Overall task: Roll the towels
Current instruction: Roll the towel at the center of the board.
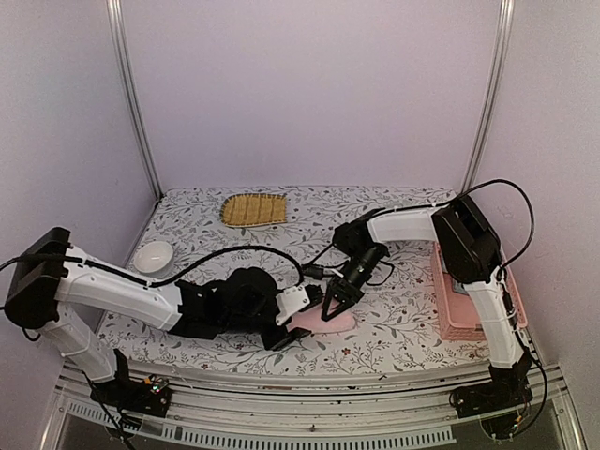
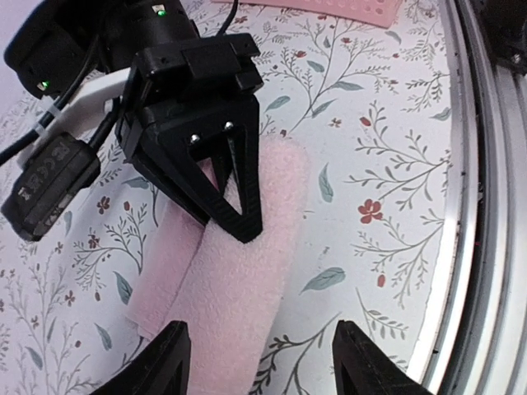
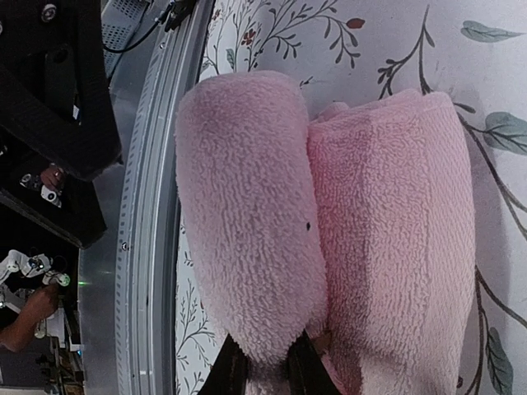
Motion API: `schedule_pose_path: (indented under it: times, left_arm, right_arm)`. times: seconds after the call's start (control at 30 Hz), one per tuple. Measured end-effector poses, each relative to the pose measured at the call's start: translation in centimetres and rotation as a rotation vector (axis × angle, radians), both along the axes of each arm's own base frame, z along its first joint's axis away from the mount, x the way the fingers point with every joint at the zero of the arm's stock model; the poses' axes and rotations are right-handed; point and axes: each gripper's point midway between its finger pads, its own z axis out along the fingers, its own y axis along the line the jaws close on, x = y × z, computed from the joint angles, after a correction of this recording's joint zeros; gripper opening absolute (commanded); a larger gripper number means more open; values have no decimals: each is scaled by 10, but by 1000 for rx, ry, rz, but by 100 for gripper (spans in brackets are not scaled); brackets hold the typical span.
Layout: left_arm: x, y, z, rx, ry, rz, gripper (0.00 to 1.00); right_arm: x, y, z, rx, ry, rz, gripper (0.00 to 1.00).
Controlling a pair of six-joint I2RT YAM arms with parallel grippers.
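A pink towel (image 1: pixel 326 322) lies partly rolled on the flowered table near its front edge. In the right wrist view the rolled part (image 3: pixel 247 214) rests against the flat part (image 3: pixel 395 247). My right gripper (image 1: pixel 333 307) comes down from above and is shut on the end of the roll, its dark fingers (image 3: pixel 239 370) pinching the cloth. The left wrist view shows those fingers (image 2: pixel 235 197) pressed into the pink towel (image 2: pixel 239 288). My left gripper (image 2: pixel 263 366) is open just at the towel's near end, one fingertip over the cloth and the other over bare table, holding nothing.
A yellow-brown woven mat (image 1: pixel 253 210) lies at the back. A white bowl (image 1: pixel 153 254) sits at the left. A pink perforated tray (image 1: pixel 473 305) lies at the right under my right arm. The table's metal front rail (image 2: pixel 486 206) runs close by the towel.
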Motion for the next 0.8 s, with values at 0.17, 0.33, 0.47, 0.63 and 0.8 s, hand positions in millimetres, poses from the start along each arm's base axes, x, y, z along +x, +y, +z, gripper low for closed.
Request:
schedule_pose_path:
  times: [0.17, 0.33, 0.47, 0.63, 0.8]
  left_arm:
    - [19, -5, -23, 144, -99, -6, 62]
    - [24, -3, -48, 253, -129, -32, 62]
    - [27, -3, -55, 282, -146, -33, 58]
    - [29, -5, -59, 296, -151, -35, 49]
    - [31, -7, -63, 311, -138, -34, 39]
  right_arm:
    - [-5, 0, 0, -12, 62, -9, 11]
    - [-8, -2, -1, -24, 94, -15, 11]
    - [-9, -2, -1, -31, 106, -21, 12]
    - [-9, -2, 0, -32, 111, -25, 17]
    - [-9, -2, 1, -41, 114, -28, 38]
